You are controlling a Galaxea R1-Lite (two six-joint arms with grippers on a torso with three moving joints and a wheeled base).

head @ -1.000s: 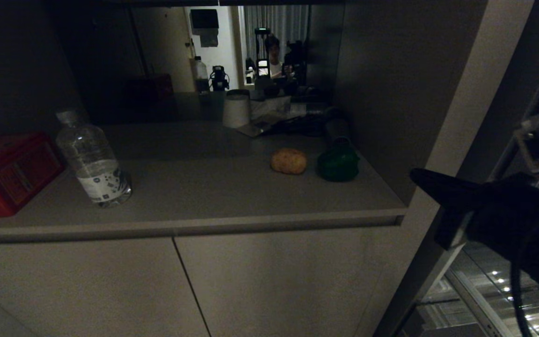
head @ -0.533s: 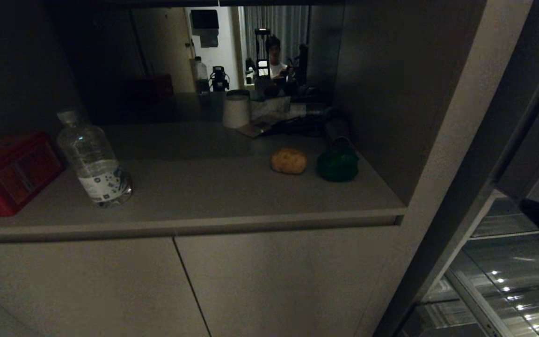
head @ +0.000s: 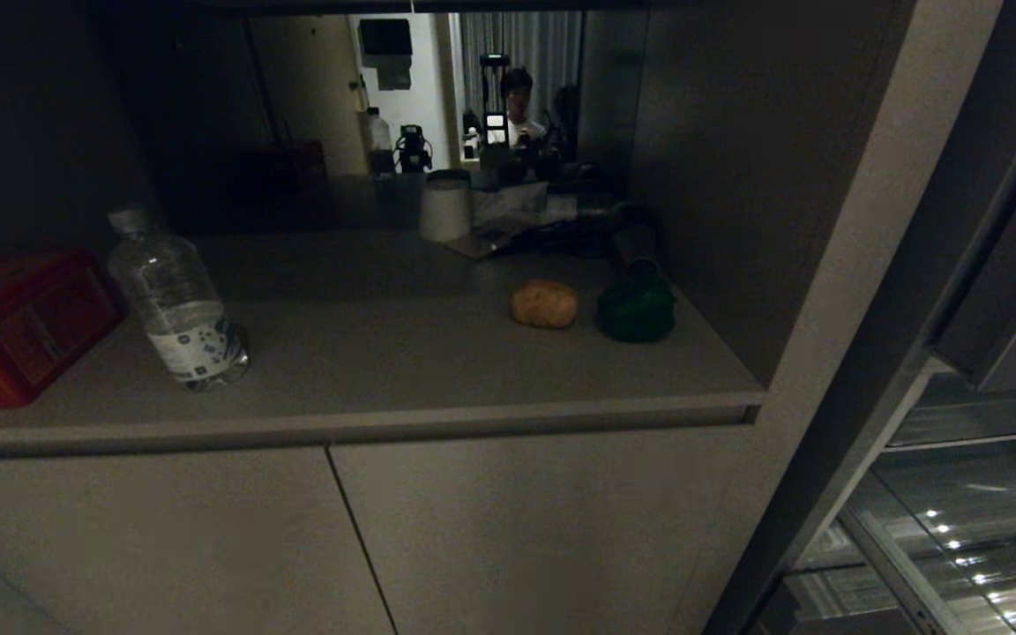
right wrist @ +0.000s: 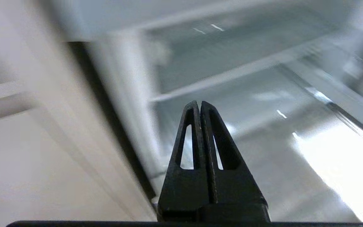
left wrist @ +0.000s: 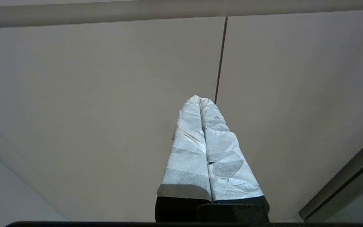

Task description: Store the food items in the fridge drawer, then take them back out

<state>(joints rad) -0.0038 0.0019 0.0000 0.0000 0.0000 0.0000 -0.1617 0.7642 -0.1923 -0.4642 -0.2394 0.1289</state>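
1. left end effector (left wrist: 201,100) parked low before pale cabinet doors (left wrist: 106,110), tape-wrapped fingers (left wrist: 187,151) pressed together, nothing between them; tips close to the dark seam between the two doors.
2. right end effector (right wrist: 199,103) out of the head view; black slotted fingers (right wrist: 186,142) pressed together, empty; pointed toward clear fridge shelves (right wrist: 232,72) and shiny fridge interior, surroundings blurred.
3. in head view, neither arm visible. nearest: two cabinet doors (head: 164,538) under the worktop (head: 402,353) edge.
4. lower right: open fridge interior (head: 958,520), clear shelves with light glints; fridge drawer front not identifiable from here.
5. on worktop, left side: red box (head: 14,326) at the picture's left edge, clear water bottle (head: 177,300) upright just beside it.
6. on worktop, right side, farther back: potato (head: 544,303), tan and lumpy, resting on the surface; green bell pepper (head: 637,309) just beside it on the right, small gap between them, near the dark side wall (head: 737,176). both food items outside the fridge.
7. behind them: white paper roll (head: 446,207) upright, dark clutter next to it, hard to make out.
8. farthest: mirror-like back panel (head: 473,97) showing a lit room, a seated person (head: 521,110) and equipment reflected.
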